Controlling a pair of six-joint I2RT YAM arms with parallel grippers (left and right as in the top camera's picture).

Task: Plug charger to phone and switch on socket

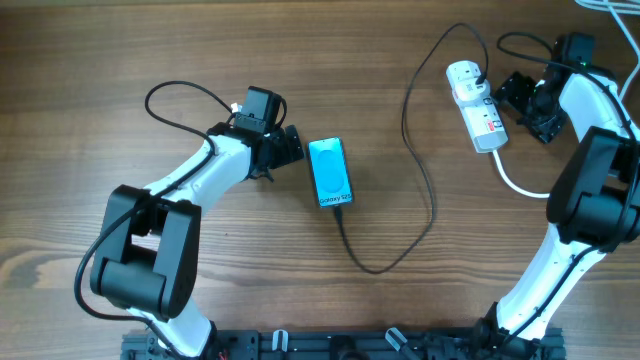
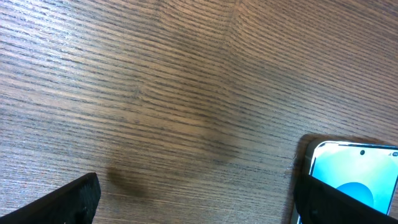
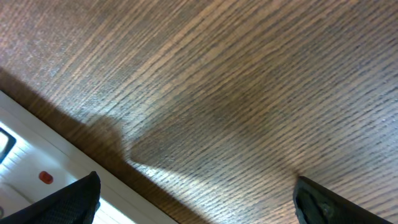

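The phone [image 1: 329, 172] lies face up at the table's middle, its teal screen lit; its top corner also shows in the left wrist view [image 2: 357, 171]. The charger's thin black cable [image 1: 424, 180] runs from the phone's near end, loops right and goes up to the socket [image 1: 474, 105], a white power strip at the back right. Whether the plug is seated in the phone I cannot tell. My left gripper [image 1: 293, 149] stands open just left of the phone, empty [image 2: 196, 208]. My right gripper [image 1: 508, 101] stands open just right of the socket, whose red switch [image 3: 45, 177] shows beside one finger [image 3: 71, 202].
The socket's thick white cord [image 1: 520, 185] curves off to the right under my right arm. More white cables [image 1: 610, 12] hang at the top right corner. A black rail [image 1: 330, 345] runs along the table's front edge.
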